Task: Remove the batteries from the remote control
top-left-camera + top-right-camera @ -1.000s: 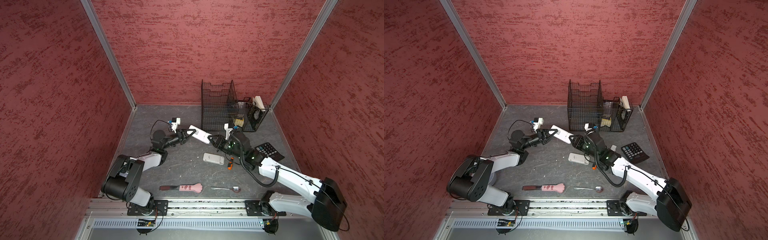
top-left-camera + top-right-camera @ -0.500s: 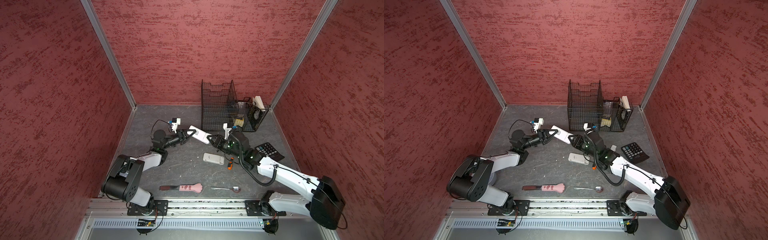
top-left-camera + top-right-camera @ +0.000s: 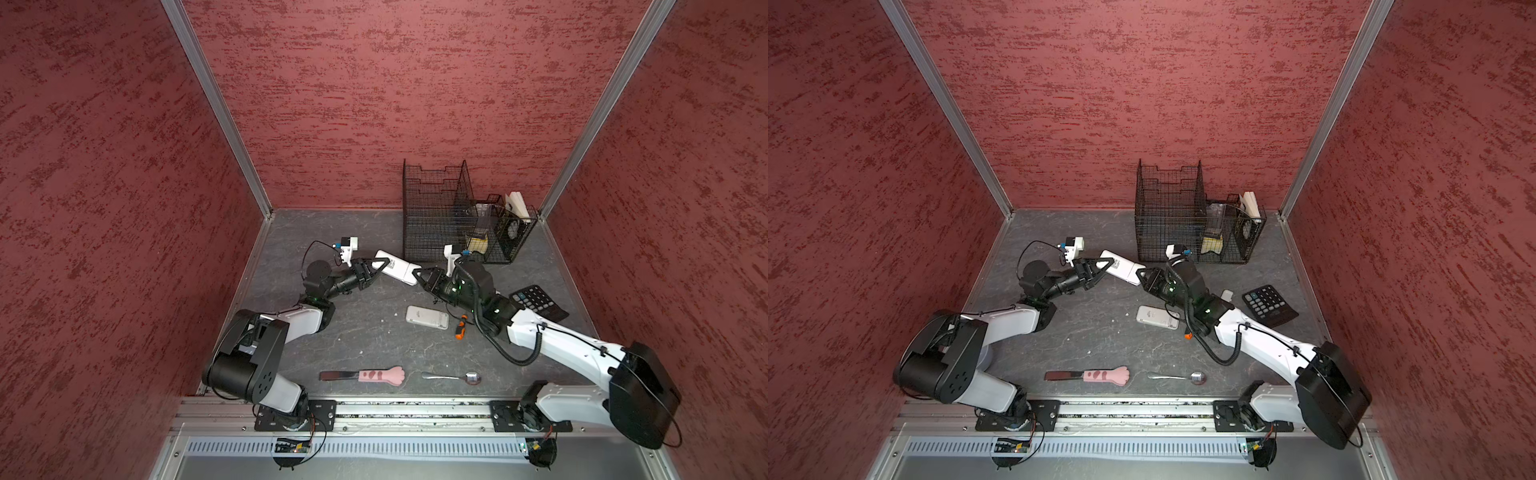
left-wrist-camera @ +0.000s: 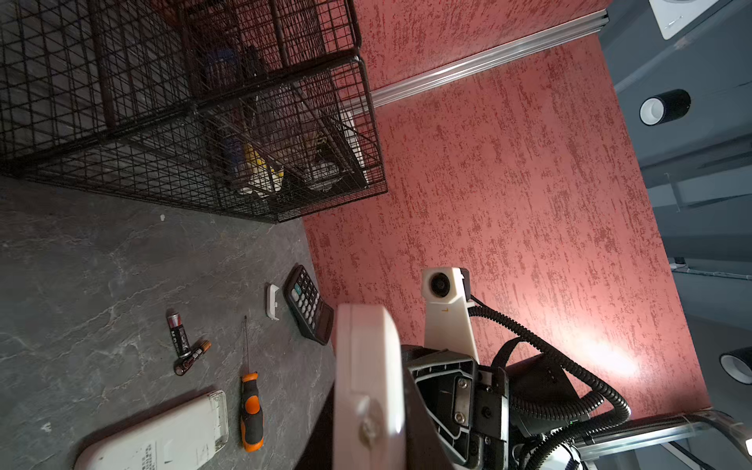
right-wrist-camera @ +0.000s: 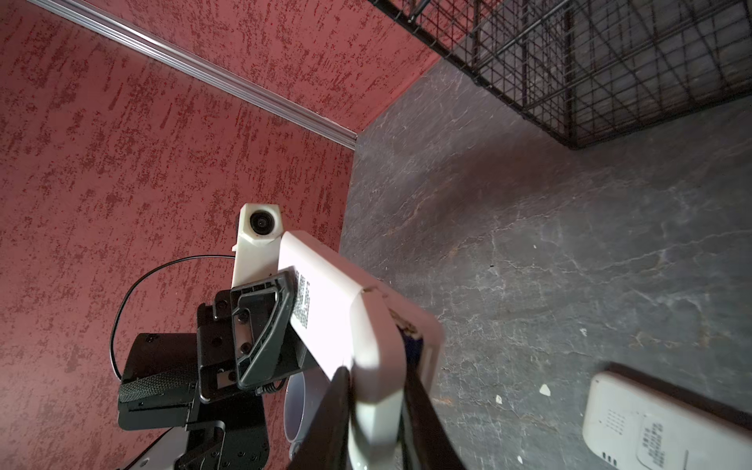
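A white remote control (image 3: 395, 267) (image 3: 1121, 266) hangs tilted above the table, between my two grippers. My left gripper (image 3: 380, 266) (image 4: 368, 439) is shut on one end of it. At the other end my right gripper (image 3: 417, 275) (image 5: 376, 415) is still partly open, its dark fingers (image 5: 335, 407) at both sides of that end, where the back cover meets the body at a dark seam. Two batteries (image 4: 179, 333) (image 4: 194, 357) lie loose on the table in the left wrist view; in both top views my right arm hides them.
A second white remote (image 3: 427, 317) (image 4: 162, 435) lies flat beside an orange-handled screwdriver (image 3: 460, 328) (image 4: 250, 411). A small white cover (image 4: 272, 302) and a calculator (image 3: 538, 301) lie to the right. A black wire basket (image 3: 436, 212) stands behind. A pink-handled spatula (image 3: 376, 375) and spoon (image 3: 453, 377) lie in front.
My right gripper's jaws have narrowed around the remote's end. Both arms and the remote have stayed almost where they were.
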Motion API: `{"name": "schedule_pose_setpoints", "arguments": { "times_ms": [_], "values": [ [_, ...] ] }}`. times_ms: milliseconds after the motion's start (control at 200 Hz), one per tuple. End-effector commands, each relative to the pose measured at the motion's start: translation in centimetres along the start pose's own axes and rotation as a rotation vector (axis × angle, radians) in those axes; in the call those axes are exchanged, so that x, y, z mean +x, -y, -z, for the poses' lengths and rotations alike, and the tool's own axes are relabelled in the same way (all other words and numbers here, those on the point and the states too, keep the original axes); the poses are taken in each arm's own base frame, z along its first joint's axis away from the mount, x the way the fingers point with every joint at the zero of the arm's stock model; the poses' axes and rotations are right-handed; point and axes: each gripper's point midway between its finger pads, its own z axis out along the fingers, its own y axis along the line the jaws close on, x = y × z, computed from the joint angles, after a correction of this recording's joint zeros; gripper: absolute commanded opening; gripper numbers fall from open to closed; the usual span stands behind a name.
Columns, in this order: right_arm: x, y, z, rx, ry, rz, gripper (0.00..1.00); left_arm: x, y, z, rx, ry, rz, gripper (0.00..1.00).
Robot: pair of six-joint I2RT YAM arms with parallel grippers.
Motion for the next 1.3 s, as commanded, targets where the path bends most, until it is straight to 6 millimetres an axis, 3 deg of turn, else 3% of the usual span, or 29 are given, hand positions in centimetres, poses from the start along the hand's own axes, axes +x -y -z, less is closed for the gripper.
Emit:
{"name": "schedule_pose_setpoints", "arguments": {
  "times_ms": [0, 431, 802, 1112, 1298],
  "values": [
    [0.1, -1.7, -0.3, -0.068, -0.02, -0.026, 0.26, 1.3, 2.7, 0.0, 0.078, -0.055, -0.06, 0.0],
    [0.4, -1.5, -0.7, -0.071, -0.033, -0.028, 0.24, 1.2, 2.8, -0.2, 0.088, -0.058, -0.058, 0.0],
    [-0.2, -1.9, -0.1, -0.076, -0.009, -0.027, 0.08, 0.4, 3.0, 0.7, 0.071, -0.023, -0.061, 0.0],
    [-1.8, -2.1, 2.8, -0.053, 0.06, 0.006, 0.03, -0.4, 0.5, 1.7, -0.007, 0.025, -0.02, 0.0],
    [-4.3, 1.6, 5.4, 0.135, 0.13, 0.064, 0.02, 0.9, -2.8, 2.8, -0.113, 0.024, 0.021, 0.0]
  ]
}}
